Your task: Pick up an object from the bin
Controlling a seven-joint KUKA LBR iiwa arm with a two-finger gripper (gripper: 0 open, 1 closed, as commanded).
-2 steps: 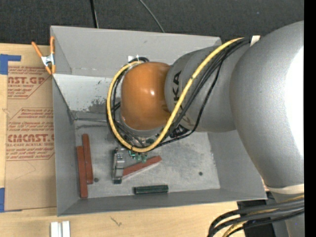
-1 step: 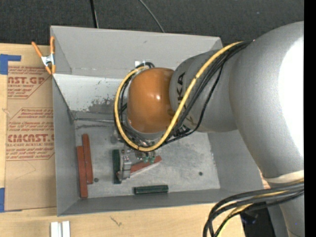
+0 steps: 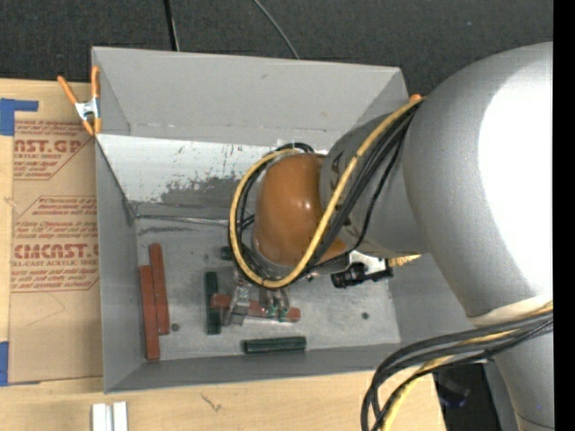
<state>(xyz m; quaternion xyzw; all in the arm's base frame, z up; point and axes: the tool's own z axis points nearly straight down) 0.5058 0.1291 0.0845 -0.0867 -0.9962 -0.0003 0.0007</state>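
Low in the grey metal bin (image 3: 252,88), the KUKA arm's gripper (image 3: 246,300) hangs under its orange wrist cover (image 3: 287,206), right over a small jumble of red-brown and green pieces (image 3: 266,310) on the floor near the front wall, about midway across. Whether the gripper is open or closed cannot be told from here, as the cover and looped cables (image 3: 235,218) mask it. A short dark green stick (image 3: 211,302) lies just beside the jumble on its left, a dark bar (image 3: 274,345) lies flat near it towards the front wall, and a pair of long red-brown sticks (image 3: 153,302) rests close together along the left side. The pieces under the gripper look small, stiff and light, probably plastic or wood, so weight should be no trouble. The likelier risk is that one skids on the bare metal or that a neighbour comes up with it. The best hold would seem to be across the narrow width of a single piece, near its middle. No brand, label or lettering can be read on anything in the bin.
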